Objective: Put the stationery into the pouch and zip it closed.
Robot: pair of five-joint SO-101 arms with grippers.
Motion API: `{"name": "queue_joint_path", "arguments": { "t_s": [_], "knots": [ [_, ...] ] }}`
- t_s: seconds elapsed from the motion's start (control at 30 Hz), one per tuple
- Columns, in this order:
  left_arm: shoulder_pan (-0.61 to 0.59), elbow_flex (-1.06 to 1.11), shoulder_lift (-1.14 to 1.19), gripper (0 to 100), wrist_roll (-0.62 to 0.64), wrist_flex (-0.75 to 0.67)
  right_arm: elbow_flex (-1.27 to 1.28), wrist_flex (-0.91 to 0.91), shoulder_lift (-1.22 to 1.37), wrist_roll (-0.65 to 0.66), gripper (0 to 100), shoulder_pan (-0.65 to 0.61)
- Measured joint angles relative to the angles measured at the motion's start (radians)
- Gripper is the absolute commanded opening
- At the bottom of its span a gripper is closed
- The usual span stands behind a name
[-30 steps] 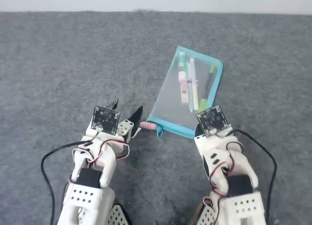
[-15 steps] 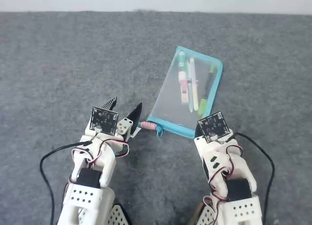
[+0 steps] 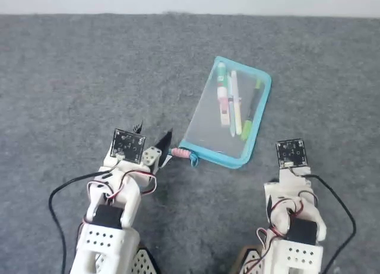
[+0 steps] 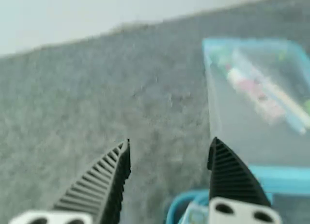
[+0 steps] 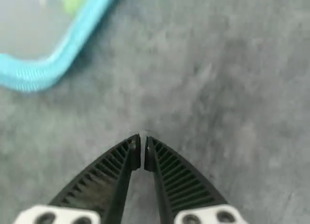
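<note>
Left fingers (image 4: pixel 220 161), spread open and empty, over the grey fabric-covered desk (image 3: pixel 71 72); a pink zip pull (image 3: pixel 178 152) lies just beside one tip. Beyond it, the clear plastic pouch with turquoise edging (image 3: pixel 205 131) holds coloured pens (image 3: pixel 228 102). Right fingers (image 5: pixel 143 146), pressed shut on nothing, stand off the pouch's near corner.

Robot test bench, grey felt-covered table (image 3: pixel 71 66), plain pale wall (image 3: pixel 178 1), exposed arm wiring (image 3: pixel 119 188)

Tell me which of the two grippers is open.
The left gripper: it gapes wide beside the pouch, while the right gripper is shut on nothing.
</note>
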Motion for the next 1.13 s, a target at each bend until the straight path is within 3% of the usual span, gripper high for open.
{"name": "queue_joint_path", "arguments": {
  "t_s": [0.2,0.47,1.13],
  "knots": [
    [-0.149,0.0,0.0,24,0.0,0.226,0.0,0.046,0.0,0.0,1.1,0.0],
    [-0.376,0.0,0.0,24,0.0,0.236,0.0,0.048,0.0,0.0,1.1,0.0],
    [-0.407,0.0,0.0,24,0.0,0.236,0.0,0.048,0.0,0.0,1.1,0.0]
  ]
}}
